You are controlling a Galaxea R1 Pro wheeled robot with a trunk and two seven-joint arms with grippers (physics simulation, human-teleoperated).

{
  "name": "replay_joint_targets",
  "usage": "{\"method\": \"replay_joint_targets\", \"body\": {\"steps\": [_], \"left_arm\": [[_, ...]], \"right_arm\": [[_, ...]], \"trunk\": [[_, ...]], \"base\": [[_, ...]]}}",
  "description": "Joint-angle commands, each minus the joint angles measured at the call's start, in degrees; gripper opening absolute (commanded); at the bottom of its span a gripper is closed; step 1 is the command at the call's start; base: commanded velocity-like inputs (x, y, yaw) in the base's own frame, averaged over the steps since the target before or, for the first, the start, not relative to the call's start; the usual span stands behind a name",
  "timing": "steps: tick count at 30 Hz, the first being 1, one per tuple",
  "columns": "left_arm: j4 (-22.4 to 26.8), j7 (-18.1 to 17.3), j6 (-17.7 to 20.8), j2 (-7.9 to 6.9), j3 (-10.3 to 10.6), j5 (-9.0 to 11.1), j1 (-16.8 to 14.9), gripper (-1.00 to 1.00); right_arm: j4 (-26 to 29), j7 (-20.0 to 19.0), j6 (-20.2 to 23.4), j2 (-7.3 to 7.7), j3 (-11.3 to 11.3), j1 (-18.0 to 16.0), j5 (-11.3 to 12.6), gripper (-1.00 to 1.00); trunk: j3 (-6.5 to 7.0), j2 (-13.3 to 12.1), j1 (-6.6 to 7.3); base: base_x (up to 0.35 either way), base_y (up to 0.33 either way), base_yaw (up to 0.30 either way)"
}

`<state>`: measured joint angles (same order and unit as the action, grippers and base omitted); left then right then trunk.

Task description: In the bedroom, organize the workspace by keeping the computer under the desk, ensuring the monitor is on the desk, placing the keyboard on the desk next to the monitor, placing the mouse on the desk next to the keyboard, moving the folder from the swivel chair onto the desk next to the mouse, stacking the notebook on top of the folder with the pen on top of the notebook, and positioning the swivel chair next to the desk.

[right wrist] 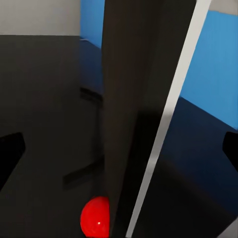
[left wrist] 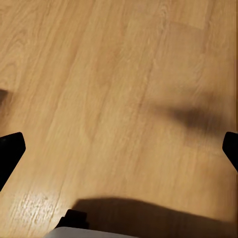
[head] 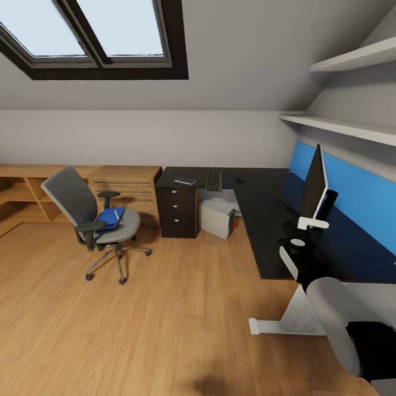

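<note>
Skylight (head: 96, 33): dark-framed, set in the sloped ceiling, above the wooden unit.
Wooden unit (head: 124, 187): light drawers and open shelving along the back wall.
Wall shelves (head: 352, 91): two white boards, far to the right of the wooden unit, one above the other.
Blue panel (head: 357, 190): flat, on the wall below the shelves.
Floor (head: 165, 324): light wood planks, in front of the wooden unit.

Blue folder (head: 111, 218) flat on grey swivel chair (head: 82, 209), apart from black desk (head: 258, 192).
</note>
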<state>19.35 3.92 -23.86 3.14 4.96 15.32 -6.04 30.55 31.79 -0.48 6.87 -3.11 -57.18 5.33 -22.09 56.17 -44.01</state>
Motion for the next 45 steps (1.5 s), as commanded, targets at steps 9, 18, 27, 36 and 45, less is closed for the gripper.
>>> {"method": "replay_joint_targets", "body": {"steps": [9,18,27,36,45], "left_arm": [[-0.02,0.4,-0.22,-0.06,0.49,0.36,-0.03,1.0],[-0.02,0.41,-0.22,-0.06,0.49,0.33,-0.06,1.0],[-0.02,0.39,-0.22,-0.07,0.49,0.33,-0.04,1.0],[-0.02,0.4,-0.22,0.01,0.49,0.33,-0.03,1.0],[-0.02,0.38,-0.22,0.02,0.49,0.34,-0.03,1.0]], "right_arm": [[0.01,0.29,-0.05,0.07,-0.32,-0.03,0.62,1.0],[-0.04,0.29,-0.16,0.13,-0.32,-0.03,0.64,1.0],[-0.05,0.29,-0.22,0.16,-0.31,-0.03,0.65,1.0],[-0.06,0.26,-0.22,0.22,-0.31,-0.03,0.58,1.0],[-0.06,0.21,-0.22,0.32,-0.24,-0.03,0.56,1.0]], "trunk": [[-0.06,0.04,-0.01],[-0.06,0.04,-0.01],[-0.06,0.04,-0.01],[-0.06,0.04,-0.01],[-0.06,0.04,-0.01]], "base": [[0.013,-0.031,0.0],[0.123,-0.003,0.0],[0.032,0.0,0.0],[0.11,-0.045,0.0],[0.012,-0.007,0.0]]}}
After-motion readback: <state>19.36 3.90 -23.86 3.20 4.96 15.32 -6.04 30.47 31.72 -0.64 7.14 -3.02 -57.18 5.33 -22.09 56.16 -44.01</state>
